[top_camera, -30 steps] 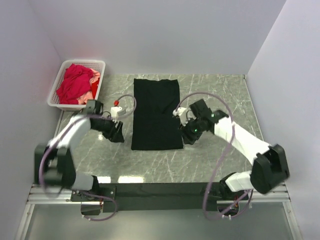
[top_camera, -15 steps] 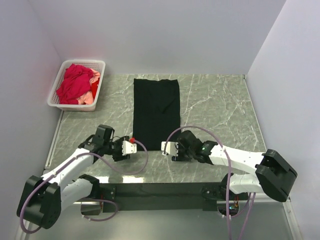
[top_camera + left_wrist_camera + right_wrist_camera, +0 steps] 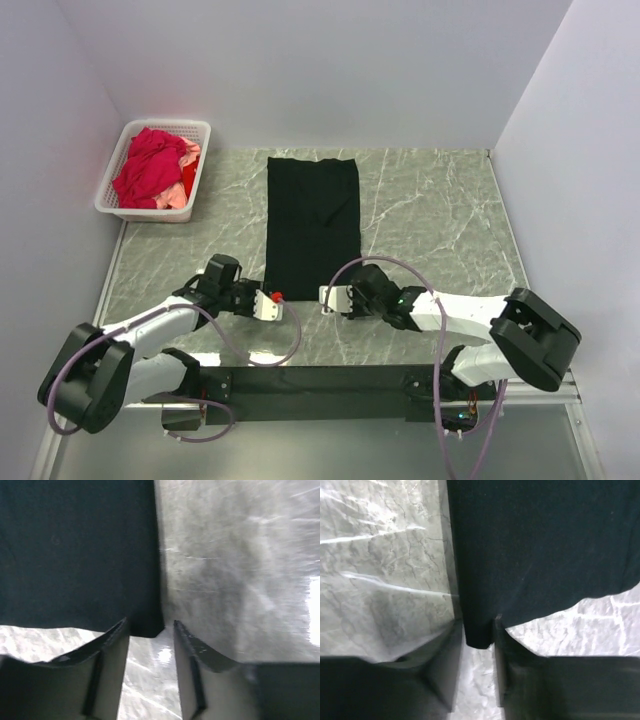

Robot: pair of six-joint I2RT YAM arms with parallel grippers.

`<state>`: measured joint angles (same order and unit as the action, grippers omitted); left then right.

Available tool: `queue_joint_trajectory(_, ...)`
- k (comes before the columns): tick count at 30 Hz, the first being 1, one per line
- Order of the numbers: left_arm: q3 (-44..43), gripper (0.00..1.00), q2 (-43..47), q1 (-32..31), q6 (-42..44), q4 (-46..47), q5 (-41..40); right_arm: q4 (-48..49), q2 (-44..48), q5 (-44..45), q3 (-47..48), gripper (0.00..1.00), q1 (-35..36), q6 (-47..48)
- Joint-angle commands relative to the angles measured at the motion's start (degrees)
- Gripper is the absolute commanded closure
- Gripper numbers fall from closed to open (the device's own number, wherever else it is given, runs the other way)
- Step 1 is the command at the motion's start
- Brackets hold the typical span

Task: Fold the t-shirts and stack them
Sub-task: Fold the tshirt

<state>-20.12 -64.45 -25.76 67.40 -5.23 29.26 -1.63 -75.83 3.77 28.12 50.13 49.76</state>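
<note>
A black t-shirt point(image 3: 312, 225), folded into a long strip, lies flat in the middle of the table. My left gripper point(image 3: 270, 301) is low at its near left corner. In the left wrist view that gripper point(image 3: 150, 626) is open, with the shirt's corner point(image 3: 145, 625) between the fingertips. My right gripper point(image 3: 335, 297) is at the near right corner. In the right wrist view it point(image 3: 479, 626) stands narrowly open, and the cloth corner point(image 3: 479, 637) fills the gap. Crimson red point(image 3: 150, 165) and salmon pink point(image 3: 172, 199) t-shirts lie bunched in the basket.
A white lattice basket point(image 3: 110, 172) stands at the back left corner against the left wall. Walls close in the table on the left, back and right. The marble tabletop point(image 3: 440, 210) stretches to the right of the black shirt.
Both arms have dropped lower by the black shirt's near edge. In the last half second both grippers have closed in on its near corners.
</note>
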Motion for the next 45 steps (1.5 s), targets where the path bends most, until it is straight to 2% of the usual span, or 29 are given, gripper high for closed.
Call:
queue_joint_trajectory(1, -0.7, 0.56, -2.2, -0.3, 2.9, 3.8, -1.0, 1.5, -2.0, 0.0, 1.0, 0.66, 0.2, 0.3)
queue_joint_trajectory(2, -0.8, 0.59, -2.5, -0.4, 3.1, 3.8, -1.1, 1.2, -2.6, 0.0, 1.0, 0.71, 0.2, 0.3)
queue_joint_trajectory(3, -0.8, 0.63, -3.2, -0.3, 3.8, 3.6, -1.3, 1.0, -2.7, 0.1, 1.1, 0.81, 0.2, 0.3)
queue_joint_trajectory(6, -1.3, 0.76, -4.1, -0.6, 4.3, 2.2, -2.0, -0.4, -2.7, 0.4, 1.8, 0.97, 0.2, -0.6)
queue_joint_trajectory(7, -1.7, 0.85, -4.0, -0.6, 4.3, 1.4, -2.0, -2.2, -2.6, 0.4, 2.4, 1.00, 0.2, -1.1)
queue_joint_trajectory(11, -4.8, 0.99, -0.8, -0.7, 2.9, -6.5, 1.2, -9.9, 2.0, -2.6, 5.4, 1.00, 0.2, -3.6)
queue_joint_trajectory(12, -6.3, 0.99, 1.7, -0.6, 3.0, -11.7, 2.3, -11.8, 3.2, -3.6, 6.8, 1.00, 0.3, -4.1)
queue_joint_trajectory(22, -13.4, 0.99, 19.1, -1.6, 8.7, -42.3, 14.0, -34.1, 18.4, -11.4, 11.7, 1.00, 2.0, -8.7)
queue_joint_trajectory(26, -16.0, 0.99, 25.6, -1.5, 8.0, -48.9, 16.0, -41.4, 23.5, -12.8, 14.9, 1.00, 2.8, -8.6)
queue_joint_trajectory(31, -18.6, 0.99, 30.2, -1.5, 6.5, -53.4, 19.4, -48.5, 29.9, -12.9, 17.2, 1.00, 7.9, -10.2)
queue_joint_trajectory(34, -20.9, 0.99, 31.6, -1.6, 9.1, -59.9, 21.5, -51.4, 31.9, -14.0, 19.3, 1.00, 9.5, -12.4)
queue_joint_trajectory(39, -25.0, 0.99, 33.7, -1.6, 8.5, -64.3, 23.8, -55.2, 33.7, -14.9, 22.3, 1.00, 12.4, -13.8)
queue_joint_trajectory(43, -26.7, 1.00, 32.5, -1.6, -2.0, -58.7, 23.9, -55.0, 32.6, -12.7, 24.2, 1.00, 12.5, -13.5)
queue_joint_trajectory(45, -28.0, 1.00, 30.3, -1.5, -5.1, -57.2, 22.7, -53.8, 32.2, -8.5, 24.1, 1.00, 12.1, -11.3)
